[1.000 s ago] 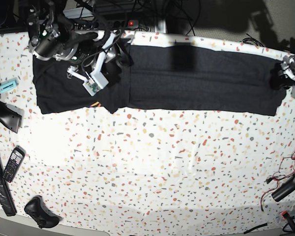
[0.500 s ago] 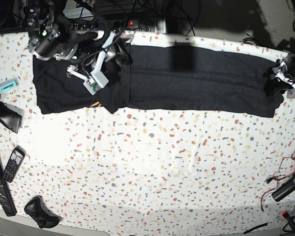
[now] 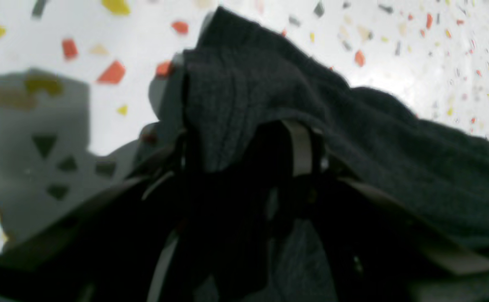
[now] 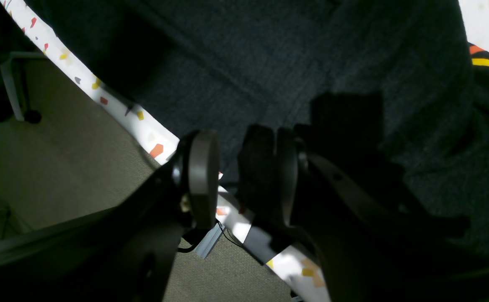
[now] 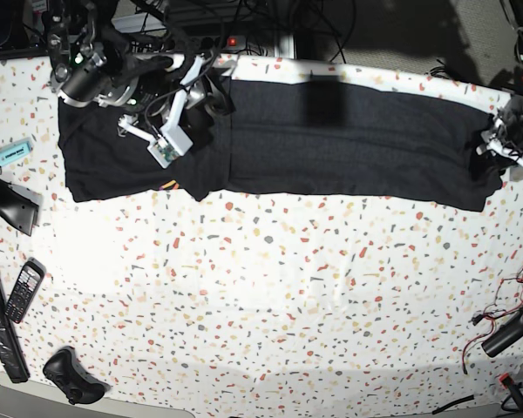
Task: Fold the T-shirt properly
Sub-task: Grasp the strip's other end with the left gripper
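The black T-shirt [image 5: 349, 139] lies flat in a long band across the far side of the speckled table [image 5: 270, 287]. A sliver of its rainbow print [image 5: 168, 184] peeks out at the near left edge and also shows as the print [image 4: 485, 63]. My left gripper [image 5: 503, 139] is at the shirt's right end. In the left wrist view its fingers [image 3: 303, 147] stand part-way apart, and the left gripper [image 3: 240, 155] is open with bunched T-shirt [image 3: 395, 147] draped between them. My right gripper [image 5: 211, 97] hovers over the T-shirt [image 4: 269, 63] at the table's back edge. That right gripper [image 4: 244, 176] is open, with a gap showing.
Along the left edge lie a teal marker [image 5: 10, 153], a black phone [image 5: 22, 292], long black bars [image 5: 4, 326] and a black controller [image 5: 70, 376]. Cables and a black tool [image 5: 510, 329] sit at the right. Behind the back edge the floor [image 4: 60, 167] drops away.
My left gripper has shifted inward at the shirt's right end, and that edge has bunched a little to the left. The right arm has stayed still.
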`<act>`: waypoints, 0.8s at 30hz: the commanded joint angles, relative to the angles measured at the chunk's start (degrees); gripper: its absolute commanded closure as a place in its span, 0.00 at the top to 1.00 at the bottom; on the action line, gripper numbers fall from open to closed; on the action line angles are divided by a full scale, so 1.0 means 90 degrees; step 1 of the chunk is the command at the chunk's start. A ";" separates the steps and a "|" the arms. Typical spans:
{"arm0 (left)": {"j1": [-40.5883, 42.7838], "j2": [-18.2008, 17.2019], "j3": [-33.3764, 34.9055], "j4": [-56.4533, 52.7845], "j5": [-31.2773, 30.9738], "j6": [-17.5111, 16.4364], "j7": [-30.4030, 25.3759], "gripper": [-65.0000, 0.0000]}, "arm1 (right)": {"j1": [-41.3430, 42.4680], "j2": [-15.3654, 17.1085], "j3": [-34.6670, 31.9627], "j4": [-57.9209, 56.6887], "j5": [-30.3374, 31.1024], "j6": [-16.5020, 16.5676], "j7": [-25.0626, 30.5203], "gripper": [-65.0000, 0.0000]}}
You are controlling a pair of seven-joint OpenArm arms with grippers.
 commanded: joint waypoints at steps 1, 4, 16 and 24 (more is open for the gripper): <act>-0.0083 -0.0143 -0.0087 0.0070 -0.0112 -0.0049 -0.0129 0.39 | 0.0032 0.0041 0.0022 0.0136 0.0117 0.0061 0.0073 0.35; -0.0063 -0.0090 -0.0085 0.0070 -0.0109 -0.0051 -0.0061 0.29 | 0.0032 0.0039 0.0022 0.0136 0.0119 0.0061 0.0075 0.35; -0.0061 -0.0002 -0.0085 0.0070 0.0673 -0.0051 -0.0068 0.00 | 0.0032 0.0041 0.0024 0.0136 0.0117 0.0061 0.0078 0.35; -0.0063 -0.0053 -0.0085 0.0070 0.0772 -0.0051 -0.0153 0.00 | 0.0034 0.0041 0.0024 0.0138 0.0117 0.0061 0.0078 0.35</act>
